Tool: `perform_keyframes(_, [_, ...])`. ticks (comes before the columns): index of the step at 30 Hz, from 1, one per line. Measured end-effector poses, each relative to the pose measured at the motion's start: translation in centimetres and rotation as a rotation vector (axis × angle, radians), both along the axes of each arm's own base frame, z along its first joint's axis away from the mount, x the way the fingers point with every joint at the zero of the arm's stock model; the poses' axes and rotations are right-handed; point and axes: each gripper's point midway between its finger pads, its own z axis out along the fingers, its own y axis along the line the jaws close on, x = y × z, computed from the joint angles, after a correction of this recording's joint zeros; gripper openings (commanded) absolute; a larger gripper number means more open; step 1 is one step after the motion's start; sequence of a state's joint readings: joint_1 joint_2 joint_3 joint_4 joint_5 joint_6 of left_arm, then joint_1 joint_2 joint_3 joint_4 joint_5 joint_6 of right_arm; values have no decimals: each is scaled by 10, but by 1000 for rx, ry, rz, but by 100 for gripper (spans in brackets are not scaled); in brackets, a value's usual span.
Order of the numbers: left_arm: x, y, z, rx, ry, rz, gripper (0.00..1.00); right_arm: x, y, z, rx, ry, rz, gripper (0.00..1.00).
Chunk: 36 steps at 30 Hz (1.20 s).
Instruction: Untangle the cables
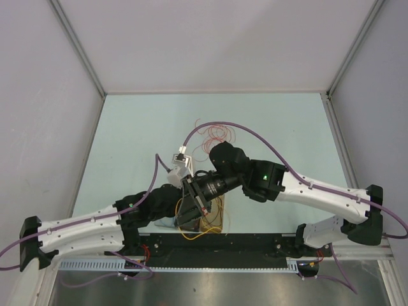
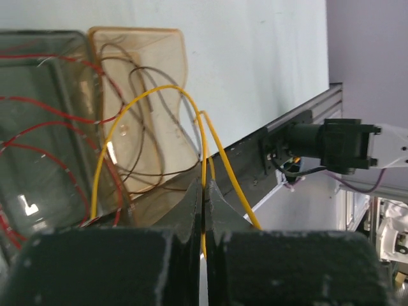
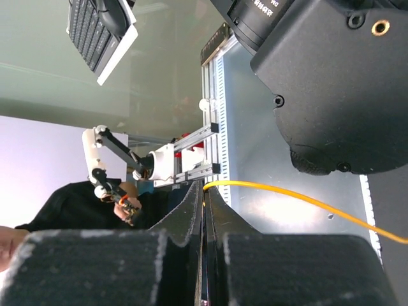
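Pinching yellow cable [image 2: 159, 87]: left gripper [image 2: 204, 186] fingers closed on it; right gripper [image 3: 205, 189] likewise closed on yellow cable. Amber tray [image 2: 169, 51] shows brown cables [image 2: 159, 173], clear tray [image 2: 44, 80] red cables [image 2: 54, 111]; inside or beneath, cannot tell. Top view alone shows red-orange loops [image 1: 215, 134] on pale green table [image 1: 140, 127] beyond arms; yellow cable near front edge. Grey walls [image 1: 210, 44] around.

I count two arms, the left arm [image 1: 83, 223] and the right arm [image 1: 319, 191], two grippers, the left gripper [image 2: 204, 188] and the right gripper [image 3: 205, 191], one yellow cable [image 2: 169, 87], at least one dark brown cable [image 2: 159, 173], and one red tangle [image 1: 213, 132] at upper centre, its strands uncountable.
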<state>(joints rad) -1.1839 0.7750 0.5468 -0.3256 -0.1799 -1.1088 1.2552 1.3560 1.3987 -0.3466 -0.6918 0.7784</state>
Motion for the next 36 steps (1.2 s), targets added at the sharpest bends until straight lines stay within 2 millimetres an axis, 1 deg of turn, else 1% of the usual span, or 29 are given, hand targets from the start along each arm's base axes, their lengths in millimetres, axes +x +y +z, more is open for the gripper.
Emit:
perform_keyframes(3, [-1, 11, -11, 23, 15, 26, 1, 5, 2, -2, 0, 9, -8, 0])
perform_keyframes(5, [-1, 18, -13, 31, 17, 44, 2, 14, 3, -4, -2, 14, -29, 0])
perform_keyframes(7, [-1, 25, -14, 34, 14, 64, 3, 29, -1, -11, -8, 21, -69, 0])
perform_keyframes(9, [1, 30, -11, 31, 5, 80, 3, 49, -9, -23, -30, 36, -131, 0])
perform_keyframes(10, [1, 32, -11, 32, 0, 87, 3, 63, -17, -33, -48, 51, -177, 0])
perform_keyframes(13, [3, 34, -13, 46, -5, 95, 2, 92, -35, -54, -82, 81, -278, 0])
perform_keyframes(15, [5, 34, -19, 74, -3, 102, 2, 104, -45, -69, -106, 106, -326, 0])
perform_keyframes(20, [7, 32, -40, 175, 14, 93, 1, 114, -56, -108, -184, 152, -368, 0])
perform_keyframes(22, [8, 31, -43, 194, 13, 91, 1, 120, -60, -121, -215, 164, -389, 0])
perform_keyframes(28, [17, 29, -28, 193, -28, 113, 2, 146, -68, -153, -285, 173, -477, 0])
perform_keyframes(32, [24, 32, -23, 203, -56, 139, 4, 156, -64, -170, -314, 182, -488, 0])
perform_keyframes(36, [31, 36, -19, 210, -87, 163, 5, 165, -58, -182, -320, 193, -491, 0])
